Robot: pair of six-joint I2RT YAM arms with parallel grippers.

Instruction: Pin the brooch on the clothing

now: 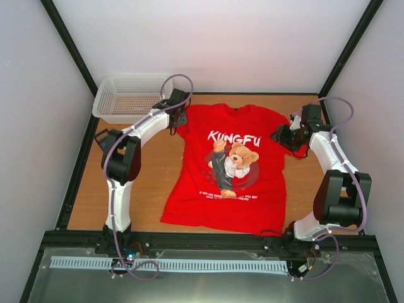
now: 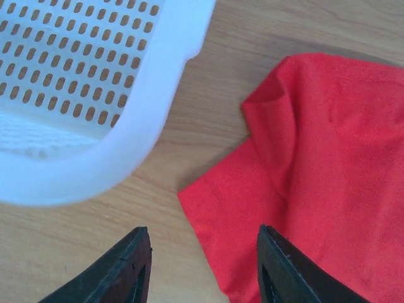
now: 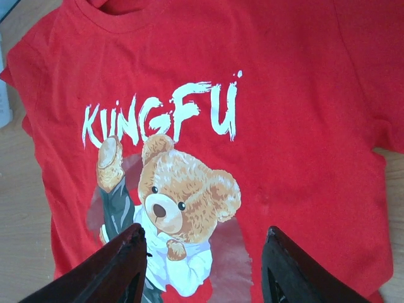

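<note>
The red T-shirt (image 1: 252, 189) lies flat on the wooden table, with white "KUNGFU" lettering and a kicking bear (image 1: 235, 165). My left gripper (image 1: 178, 117) is open and empty, low over the edge of the shirt's left sleeve (image 2: 315, 158); in the left wrist view the gripper (image 2: 203, 235) straddles the sleeve's hem and bare wood. My right gripper (image 1: 281, 135) is open and empty at the shirt's right sleeve; in the right wrist view the gripper (image 3: 203, 232) looks across the shirt (image 3: 303, 126) at the bear (image 3: 183, 196). The brooch is partly visible behind my left arm, at the table's left.
A white mesh basket (image 1: 107, 112) stands at the back left, just behind my left gripper, and it fills the upper left of the left wrist view (image 2: 145, 126). Black frame rails run along the table's sides and near edge. Bare wood (image 1: 145, 189) lies left of the shirt.
</note>
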